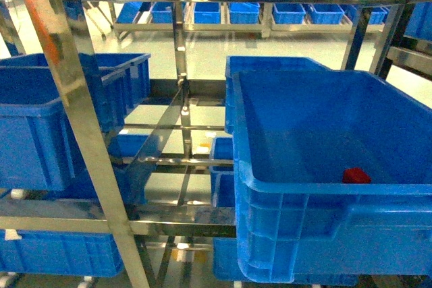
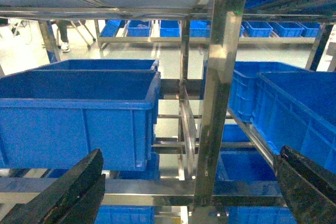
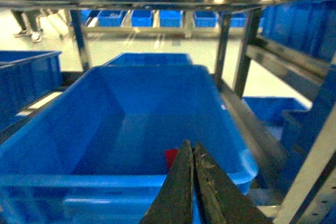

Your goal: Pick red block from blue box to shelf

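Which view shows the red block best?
The head view: the red block lies unobstructed on the floor of the blue box, near its front wall. The right wrist view shows only a red sliver behind the shut right gripper. The left wrist view misses it.

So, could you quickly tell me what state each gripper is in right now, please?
Left gripper: open, fingers spread wide, holding nothing.
Right gripper: closed, fingers pressed together, nothing between them.
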Controlling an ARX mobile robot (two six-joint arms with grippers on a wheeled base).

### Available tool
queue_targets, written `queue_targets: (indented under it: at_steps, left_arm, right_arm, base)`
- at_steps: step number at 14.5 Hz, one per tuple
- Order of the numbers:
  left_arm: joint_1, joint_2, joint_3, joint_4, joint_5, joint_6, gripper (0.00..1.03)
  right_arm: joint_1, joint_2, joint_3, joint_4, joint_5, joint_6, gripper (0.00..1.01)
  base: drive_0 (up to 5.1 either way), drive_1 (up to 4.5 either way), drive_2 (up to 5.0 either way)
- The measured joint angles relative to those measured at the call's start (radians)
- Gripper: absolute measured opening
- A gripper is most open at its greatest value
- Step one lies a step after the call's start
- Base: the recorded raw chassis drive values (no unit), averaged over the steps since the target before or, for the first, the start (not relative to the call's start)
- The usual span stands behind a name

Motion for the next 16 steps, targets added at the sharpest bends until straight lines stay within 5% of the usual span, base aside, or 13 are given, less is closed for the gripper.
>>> queue_targets:
  at_steps: [1, 16]
  left_arm:
    - [0.000, 0.000, 0.000, 0.000, 0.000, 0.000, 0.98]
    - [0.000, 0.000, 0.000, 0.000, 0.000, 0.000, 0.98]
  right_arm:
    - [-0.041, -0.071, -0.005, -0.061, -0.011, 0.000, 0.02]
    - [-0.034, -0.560, -0.007, -0.520, -0.019, 0.001, 0.02]
  base:
    - [0.0, 0.00, 0.0]
    - [0.0, 0.00, 0.0]
